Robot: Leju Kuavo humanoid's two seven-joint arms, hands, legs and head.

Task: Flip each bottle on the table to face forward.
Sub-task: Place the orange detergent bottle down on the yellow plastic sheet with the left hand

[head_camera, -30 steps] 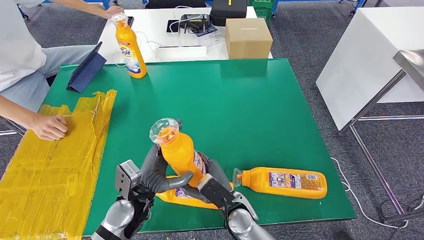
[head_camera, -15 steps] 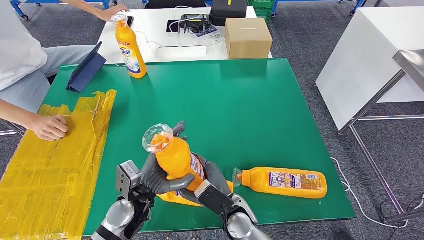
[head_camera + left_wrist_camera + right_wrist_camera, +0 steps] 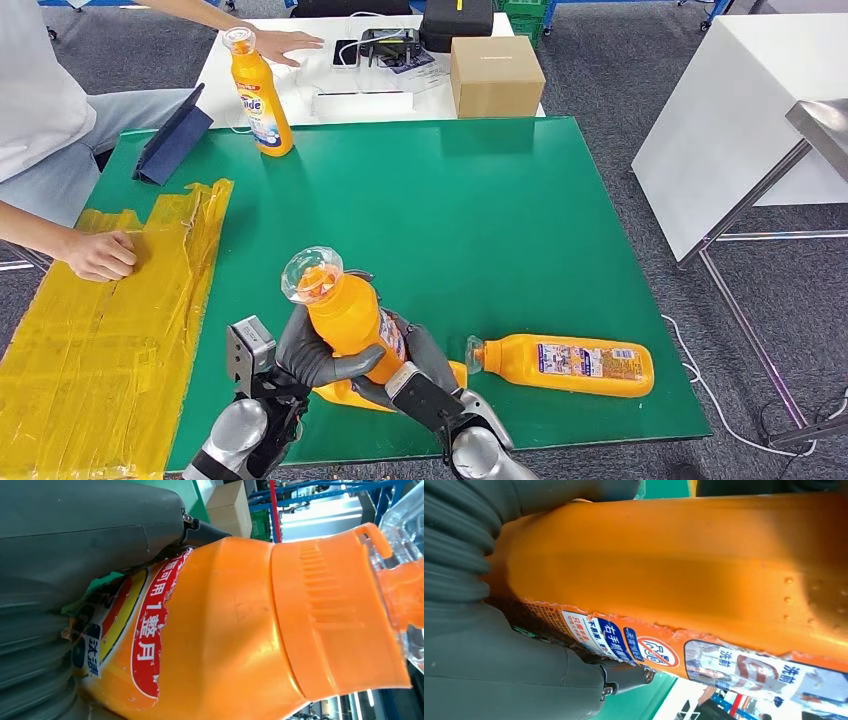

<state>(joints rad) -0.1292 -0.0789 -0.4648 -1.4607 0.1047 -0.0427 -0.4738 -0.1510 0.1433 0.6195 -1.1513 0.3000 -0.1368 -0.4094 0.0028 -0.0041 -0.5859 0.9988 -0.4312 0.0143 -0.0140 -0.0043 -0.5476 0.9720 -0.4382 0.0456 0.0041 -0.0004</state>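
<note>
At lower centre of the head view, the left robot hand (image 3: 312,352) and the right robot hand (image 3: 415,372) both wrap an orange bottle (image 3: 345,316), holding it raised and tilted above the green tabletop (image 3: 480,210), its clear cap toward the upper left. A second orange bottle (image 3: 566,364) lies on its side at lower right, label up; part of another lying bottle (image 3: 345,396) shows beneath the hands. A fourth bottle (image 3: 259,95) stands upright at upper left. Yellow tape (image 3: 110,320) covers the left edge, where a person's fist (image 3: 100,254) rests.
</note>
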